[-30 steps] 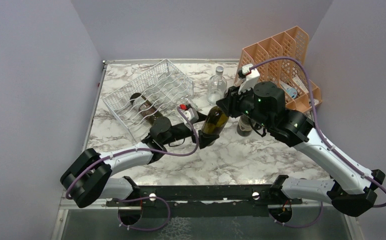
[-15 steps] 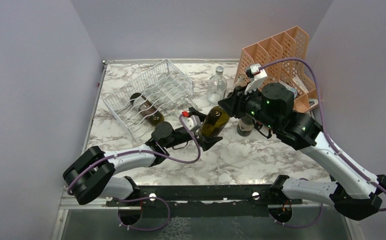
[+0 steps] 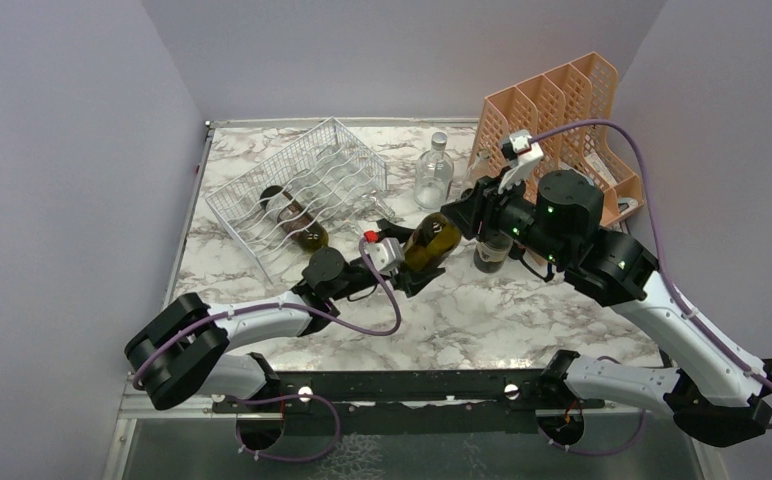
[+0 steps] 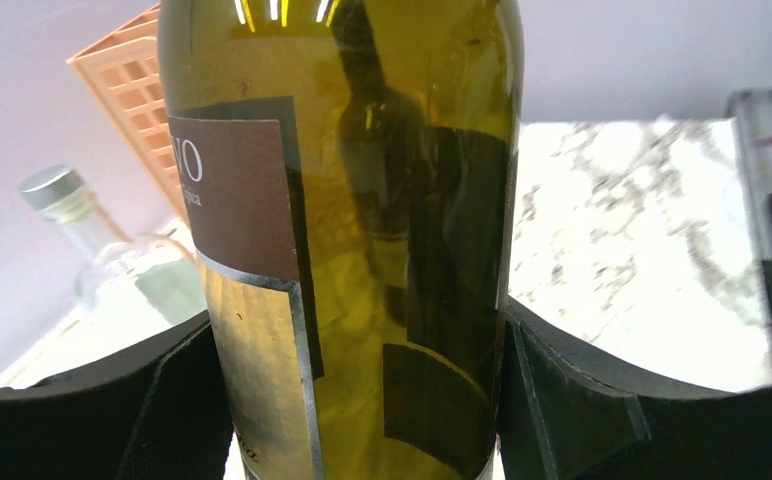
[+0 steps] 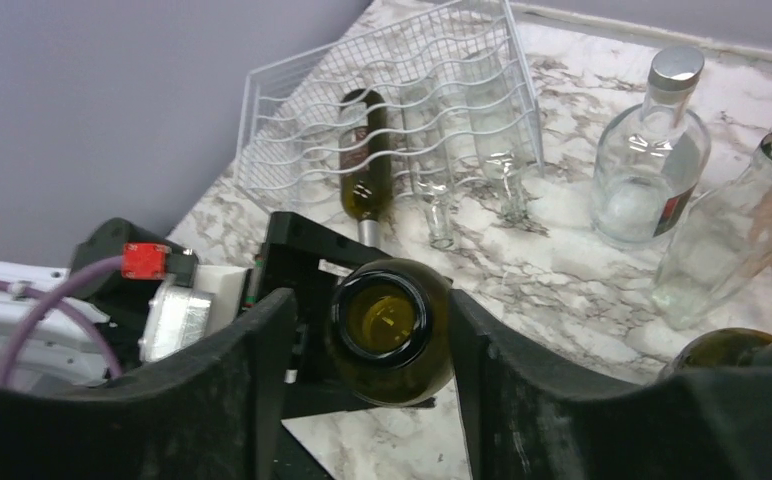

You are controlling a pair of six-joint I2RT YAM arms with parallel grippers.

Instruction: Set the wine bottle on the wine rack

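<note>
The wine rack (image 3: 262, 185) lies at the far left of the table. One dark bottle (image 3: 297, 220) rests in a cradle with its neck toward the near side. In the right wrist view, what look like two clear bottles (image 5: 440, 190) lie in the cradles beside it.

Right of the rack and apart from it, the left gripper (image 3: 410, 255) pinches the wine bottle (image 3: 434, 241) low on its olive-green body. A black finger (image 4: 177, 400) presses on each side. The bottle is tilted, its open mouth toward the right gripper (image 5: 370, 310). That gripper's jaws stand spread on either side of the neck, with a gap showing on one side.

Behind them a clear flask with a silver cap (image 3: 434, 172) stands upright. A tall clear bottle (image 5: 732, 230) stands nearby. Another dark bottle (image 3: 489, 252) stands partly hidden under the right arm.

At the far right corner sits a peach file holder (image 3: 552, 95). It holds a few small things, too small to tell.

The table (image 3: 522, 320) is white marble with grey veins. Plain lilac-grey walls (image 3: 82, 150) close it in on three sides.
</note>
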